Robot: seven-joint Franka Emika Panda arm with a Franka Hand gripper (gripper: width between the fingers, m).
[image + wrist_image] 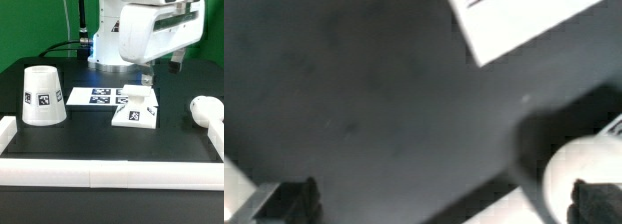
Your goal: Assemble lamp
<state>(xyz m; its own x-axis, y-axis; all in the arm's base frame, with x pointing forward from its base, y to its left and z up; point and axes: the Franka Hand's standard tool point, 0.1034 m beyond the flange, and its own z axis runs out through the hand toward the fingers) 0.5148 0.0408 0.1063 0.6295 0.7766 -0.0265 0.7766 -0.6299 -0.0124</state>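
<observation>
My end effector (438, 196) hangs spread wide over the bare dark surface (367, 110), with nothing between its fingers (288, 200). In the exterior view a white rail (100, 176) fences the near edge and both sides, and open room lies between it and the parts. The shade (42, 97) stands at that view's left, narrow end up, axis vertical. The base (138, 108) sits askew mid-surface, just beside the marker board (98, 96). The bulb (207, 110) lies on its side at the right, near the rail.
</observation>
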